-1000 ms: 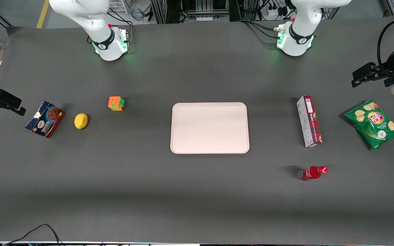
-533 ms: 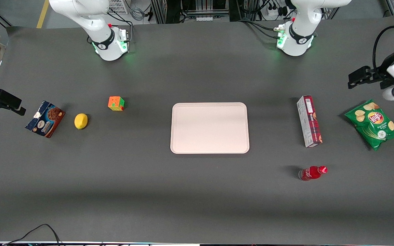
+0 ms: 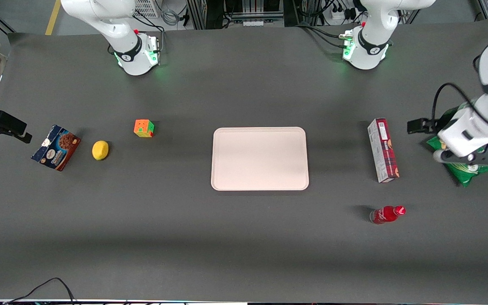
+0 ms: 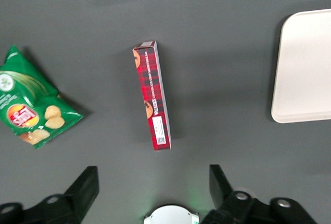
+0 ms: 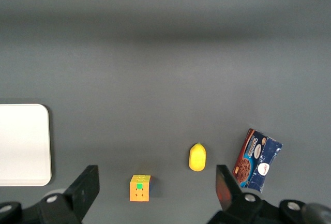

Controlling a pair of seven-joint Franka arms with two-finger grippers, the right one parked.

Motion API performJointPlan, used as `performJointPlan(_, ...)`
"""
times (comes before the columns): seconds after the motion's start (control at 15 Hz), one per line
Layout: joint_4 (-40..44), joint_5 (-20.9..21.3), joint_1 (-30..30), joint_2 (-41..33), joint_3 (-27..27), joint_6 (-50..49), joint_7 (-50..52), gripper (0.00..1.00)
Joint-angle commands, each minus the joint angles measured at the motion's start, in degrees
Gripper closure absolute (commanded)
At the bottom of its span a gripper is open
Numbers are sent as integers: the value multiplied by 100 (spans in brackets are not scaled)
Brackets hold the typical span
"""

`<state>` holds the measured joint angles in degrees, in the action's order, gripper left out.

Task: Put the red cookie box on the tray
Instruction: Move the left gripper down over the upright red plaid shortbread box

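1 red cookie box (image 4: 152,95) lies below open gripper (image 4: 150,188).

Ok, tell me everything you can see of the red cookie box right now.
The red cookie box is a long, narrow cardboard carton in dark-red tartan, with a white side panel, cookie pictures near its ends and a small white label. It looks closed and undamaged, lying flat on the table, apart from the tray and between it and the chip bag. Nothing touches it. The gripper hangs above it, open and empty.
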<state>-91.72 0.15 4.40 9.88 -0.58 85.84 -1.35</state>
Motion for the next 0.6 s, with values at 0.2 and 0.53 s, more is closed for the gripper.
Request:
performJointPlan(0.2,-1100,-50,34,181,-48,1749,-93,0)
performJointPlan(0.53,-2242,-41,-80,129,-56,3173,-172,0)
